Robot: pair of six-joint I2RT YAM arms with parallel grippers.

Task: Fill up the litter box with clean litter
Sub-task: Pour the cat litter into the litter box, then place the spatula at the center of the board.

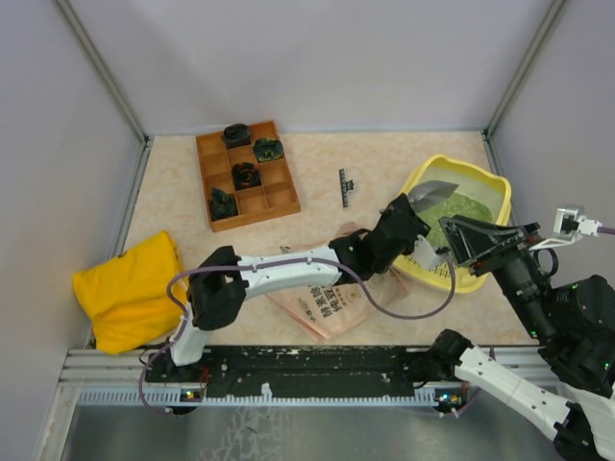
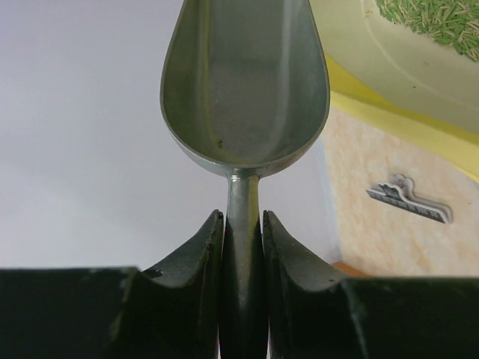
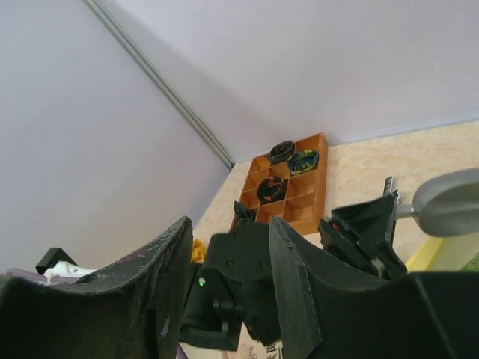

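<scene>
L gripper (image 2: 243,218) is clenched on the handle of the grey scoop (image 2: 245,82). Both fingers pinch it from the sides, and the bowl points away from the wrist. Inside of the bowl is just bare metal w/ a speck or two.

From the top cam the scoop hangs over the left edge of the litter box (image 1: 485,178), the yellow tub on the right side of the table, towards the far end. Clean litter (image 1: 463,205) is a green grainy patch inside it. In the L wrist cam you see pale yellow wall first, w/ the granules beyond it.

R gripper (image 1: 459,238) is high above the box, fingers released and spread, nothing between them. Through the gap its own cam shows the L arm's wrist. It doesn't touch the rim.

Other stuff:
- pink pouch (image 1: 327,305) lies flat under the L arm, near-middle
- yellow cloth bag (image 1: 125,288) is at near left
- wooden tray (image 1: 247,175) is at far left, w/ dark bits in some compartments
- small black clip thing (image 1: 344,187) sits between tray and box
</scene>
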